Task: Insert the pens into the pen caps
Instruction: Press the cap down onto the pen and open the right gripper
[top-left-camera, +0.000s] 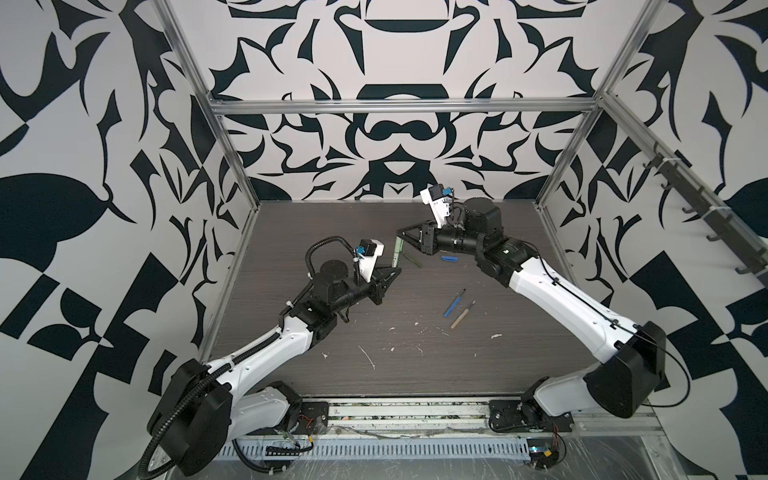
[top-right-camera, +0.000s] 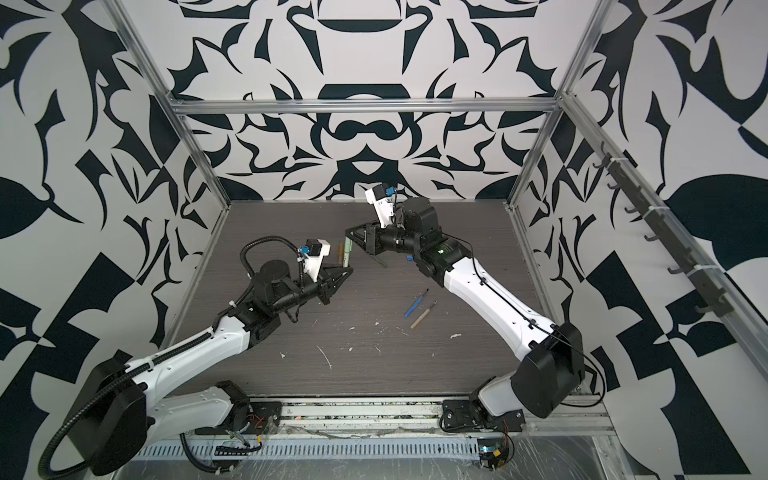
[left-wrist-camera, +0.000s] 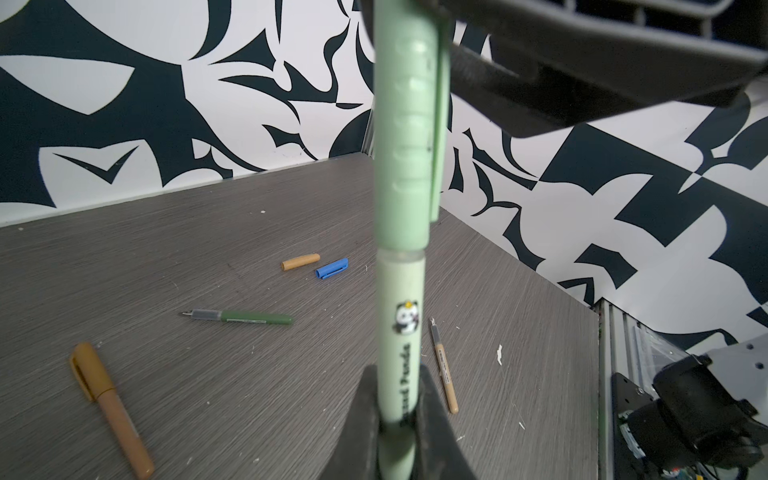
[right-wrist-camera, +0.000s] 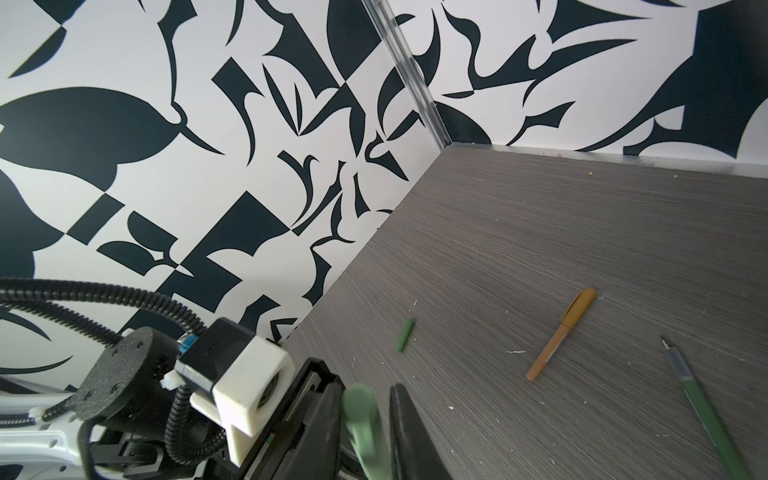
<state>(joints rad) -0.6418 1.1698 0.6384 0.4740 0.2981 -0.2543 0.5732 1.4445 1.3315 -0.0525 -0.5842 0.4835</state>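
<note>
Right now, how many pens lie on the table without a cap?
3: the dark green pen in the middle, and the blue pen and tan pen side by side nearer the front. None seems hidden.

Black-and-white patterned walls (top-left-camera: 395, 137), grey woodgrain tabletop (top-left-camera: 415, 374)

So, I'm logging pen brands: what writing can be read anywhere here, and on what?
"Panda": on the pale green pen, under a panda drawing; the word before it is partly hidden in the left gripper.
Small print on the tan pen and the dark green pen: too small to read.
</note>
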